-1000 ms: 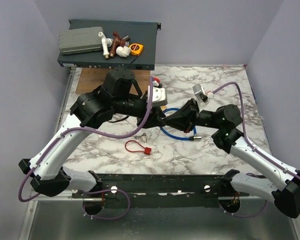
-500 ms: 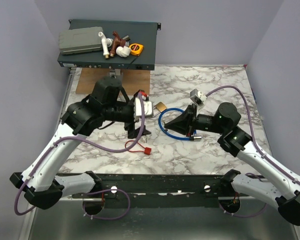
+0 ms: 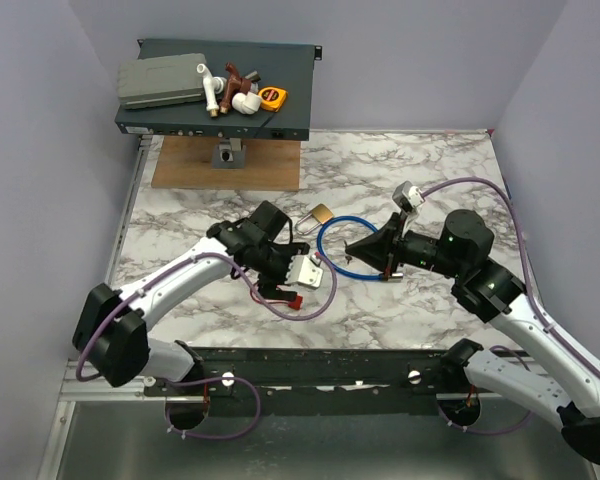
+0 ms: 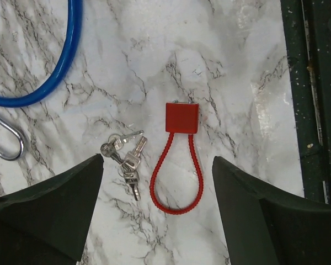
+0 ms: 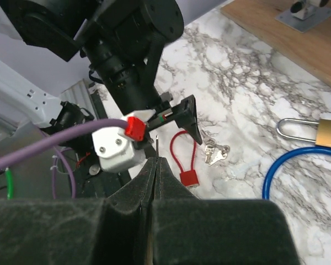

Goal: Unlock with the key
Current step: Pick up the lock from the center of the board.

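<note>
I am watching the left tool (image 4: 157, 163) hanging over the near middle of the desk (image 3: 430, 160). Its fingers are pointing down and standing wide apart, with nothing between them. The key (image 4: 125, 157) is sitting in a small silver bunch on a ring, flat on the marble right under that tool. It is lying just beside the red ribbed loop (image 4: 182, 117) with its square red block, on the loop's far side and not touching it. The bunch is resting between the loop and the blue cable (image 4: 66, 61), which is curving farther off, with the brass padlock (image 3: 321, 213) beyond it.

The right tool (image 5: 154, 163) is hovering over the cable's loop and aiming left toward the left arm, its fingers pressed together. A thin dark sliver is sticking out past its tips. I cannot tell what it is from the wrist view.
</note>
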Robot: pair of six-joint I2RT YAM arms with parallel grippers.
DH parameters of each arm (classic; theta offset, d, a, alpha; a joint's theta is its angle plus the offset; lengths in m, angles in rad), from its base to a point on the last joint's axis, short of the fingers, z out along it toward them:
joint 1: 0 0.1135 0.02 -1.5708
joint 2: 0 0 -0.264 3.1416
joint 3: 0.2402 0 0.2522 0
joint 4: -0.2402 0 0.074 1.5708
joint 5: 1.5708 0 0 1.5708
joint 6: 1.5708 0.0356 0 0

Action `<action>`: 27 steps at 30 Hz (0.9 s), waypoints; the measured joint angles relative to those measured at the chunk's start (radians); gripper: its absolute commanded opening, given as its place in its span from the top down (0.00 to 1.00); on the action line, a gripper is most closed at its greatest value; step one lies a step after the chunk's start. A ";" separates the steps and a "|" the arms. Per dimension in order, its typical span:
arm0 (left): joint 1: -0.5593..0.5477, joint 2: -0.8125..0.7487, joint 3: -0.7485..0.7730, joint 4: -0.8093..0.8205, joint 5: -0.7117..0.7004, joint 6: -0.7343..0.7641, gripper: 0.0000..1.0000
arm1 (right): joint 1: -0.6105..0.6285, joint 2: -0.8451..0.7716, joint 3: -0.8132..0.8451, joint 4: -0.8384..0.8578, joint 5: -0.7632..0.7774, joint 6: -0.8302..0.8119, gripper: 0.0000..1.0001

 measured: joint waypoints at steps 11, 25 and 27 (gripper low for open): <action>-0.003 0.229 0.042 0.055 0.010 0.093 0.28 | 0.000 -0.009 0.056 -0.068 0.134 -0.034 0.99; -0.123 0.340 0.044 0.036 -0.060 0.125 0.41 | 0.000 0.014 0.143 -0.098 0.183 -0.035 0.99; -0.144 0.354 0.044 0.047 -0.082 0.103 0.45 | 0.000 0.014 0.154 -0.106 0.185 -0.035 0.99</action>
